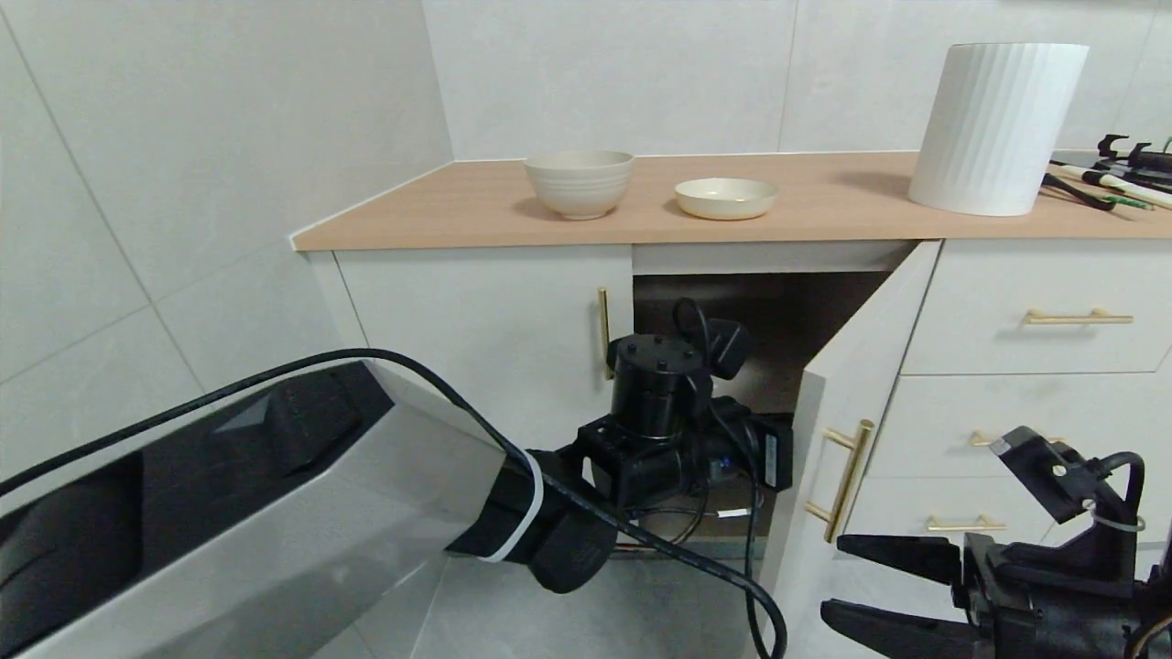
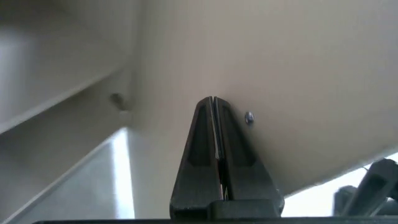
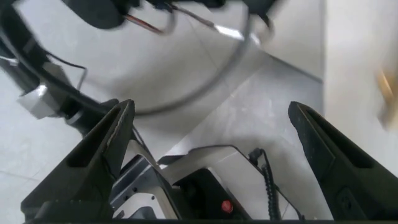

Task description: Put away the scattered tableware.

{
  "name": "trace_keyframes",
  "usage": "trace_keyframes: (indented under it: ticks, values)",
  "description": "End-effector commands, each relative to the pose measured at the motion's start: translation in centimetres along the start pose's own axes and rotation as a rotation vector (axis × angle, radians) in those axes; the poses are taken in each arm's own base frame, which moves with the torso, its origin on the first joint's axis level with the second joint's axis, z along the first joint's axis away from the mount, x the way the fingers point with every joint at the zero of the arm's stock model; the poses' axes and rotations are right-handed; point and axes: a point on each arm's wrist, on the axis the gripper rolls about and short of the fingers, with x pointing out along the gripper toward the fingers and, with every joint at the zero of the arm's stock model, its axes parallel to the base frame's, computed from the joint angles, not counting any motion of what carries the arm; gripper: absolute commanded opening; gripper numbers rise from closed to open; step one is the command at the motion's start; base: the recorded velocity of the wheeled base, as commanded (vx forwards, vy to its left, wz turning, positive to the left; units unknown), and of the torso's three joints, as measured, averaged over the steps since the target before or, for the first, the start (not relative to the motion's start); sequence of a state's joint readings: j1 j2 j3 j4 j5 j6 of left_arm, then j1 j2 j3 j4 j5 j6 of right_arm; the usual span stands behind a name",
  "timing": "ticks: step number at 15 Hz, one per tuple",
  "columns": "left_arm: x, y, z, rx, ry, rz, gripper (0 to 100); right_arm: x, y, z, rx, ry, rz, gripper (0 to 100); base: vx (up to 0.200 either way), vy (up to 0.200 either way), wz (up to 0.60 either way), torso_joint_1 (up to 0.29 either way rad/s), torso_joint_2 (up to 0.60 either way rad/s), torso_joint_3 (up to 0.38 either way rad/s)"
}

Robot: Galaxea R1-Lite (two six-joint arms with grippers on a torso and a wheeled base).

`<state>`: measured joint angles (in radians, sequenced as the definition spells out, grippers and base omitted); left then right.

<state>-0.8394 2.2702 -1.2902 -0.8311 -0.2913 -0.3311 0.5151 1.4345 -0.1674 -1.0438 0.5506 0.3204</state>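
Note:
A beige ribbed bowl (image 1: 580, 183) and a shallow cream dish (image 1: 726, 198) stand side by side on the wooden countertop (image 1: 458, 215). Below them the cabinet door (image 1: 865, 366) hangs open. My left arm's wrist (image 1: 668, 430) is low in that opening. In the left wrist view my left gripper (image 2: 213, 99) is shut with nothing in it, tips close to a pale inner panel with a screw (image 2: 249, 118). My right gripper (image 1: 838, 586) (image 3: 210, 106) stands open and holds nothing, low in front of the door, above the tiled floor.
A tall white ribbed container (image 1: 998, 128) stands at the counter's right, with several dark utensils (image 1: 1108, 183) beyond it. Drawers with gold handles (image 1: 1079, 318) lie right of the open door, whose own gold handle (image 1: 847, 480) is near my right gripper. A tiled wall closes the left side.

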Motion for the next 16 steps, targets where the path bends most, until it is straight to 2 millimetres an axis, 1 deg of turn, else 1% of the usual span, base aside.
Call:
trace_keyframes:
  ticks: [1,2,3,4,5,6,7,8,9,10,11,12,13,15,16]
  values:
    - [1.1,-3.4,0.0,0.016,0.007,-0.075,0,-1.2,1.2,1.1,-0.049,-0.075,0.029,100,0.0,0.0,0.0,0.0,0.0,0.0]
    - [0.9,-8.3,0.2,0.034,0.019,-0.16,0,-2.5,2.5,2.0,-0.097,-0.143,0.074,100,0.0,0.0,0.0,0.0,0.0,0.0]
    - [0.1,-10.0,0.8,0.043,0.008,-0.185,0,-3.1,3.5,2.5,-0.121,-0.171,0.114,100,0.0,0.0,0.0,0.0,0.0,0.0]
    - [-1.0,-10.5,1.5,0.046,-0.004,-0.18,0,-3.4,3.9,2.7,-0.125,-0.173,0.125,100,0.0,0.0,0.0,0.0,0.0,0.0]
    - [-2.1,-9.8,2.3,0.04,-0.015,-0.153,0,-3.4,4.0,2.8,-0.116,-0.156,0.117,100,0.0,0.0,0.0,0.0,0.0,0.0]
    - [-2.9,-8.7,2.7,0.036,-0.023,-0.115,0,-3.3,3.9,2.8,-0.109,-0.146,0.114,100,0.0,0.0,0.0,0.0,0.0,0.0]
    - [-4.1,-7.1,3.0,0.025,-0.023,-0.06,0,-3.2,3.9,2.8,-0.105,-0.139,0.111,100,0.0,0.0,0.0,0.0,0.0,0.0]
    - [-4.1,-7.1,3.0,0.025,-0.023,-0.06,0,-3.2,3.9,2.8,-0.105,-0.139,0.111,100,0.0,0.0,0.0,0.0,0.0,0.0]
    - [-6.6,-3.7,2.6,0.009,-0.036,0.062,0,-2.6,3.5,2.8,-0.093,-0.12,0.102,100,0.0,0.0,0.0,0.0,0.0,0.0]
    - [-7.9,-2.3,2.6,0.011,-0.073,0.119,0,-2.0,3.1,3.0,-0.085,-0.109,0.093,100,0.0,0.0,0.0,0.0,0.0,0.0]
    - [-8.0,-2.2,2.6,0.011,-0.078,0.124,0,-1.9,3.1,3.0,-0.085,-0.109,0.093,100,0.0,0.0,0.0,0.0,0.0,0.0]
    - [-11.3,0.3,3.2,0.007,-0.136,0.224,0,-0.4,1.9,4.0,-0.071,-0.102,0.055,100,0.0,0.0,0.0,0.0,0.0,0.0]
    - [-13.8,1.3,3.7,0.006,-0.154,0.279,0,0.7,1.0,4.7,-0.07,-0.102,0.029,100,0.0,0.0,0.0,0.0,0.0,0.0]
    - [-17.7,2.5,4.6,0.01,-0.188,0.367,0,3.0,-0.7,6.0,-0.082,-0.11,-0.036,100,0.0,0.0,0.0,0.0,0.0,0.0]
    - [-21.1,2.9,5.2,0.051,-0.197,0.452,0,5.2,-2.5,7.0,-0.121,-0.116,-0.102,100,0.0,0.0,0.0,0.0,0.0,0.0]
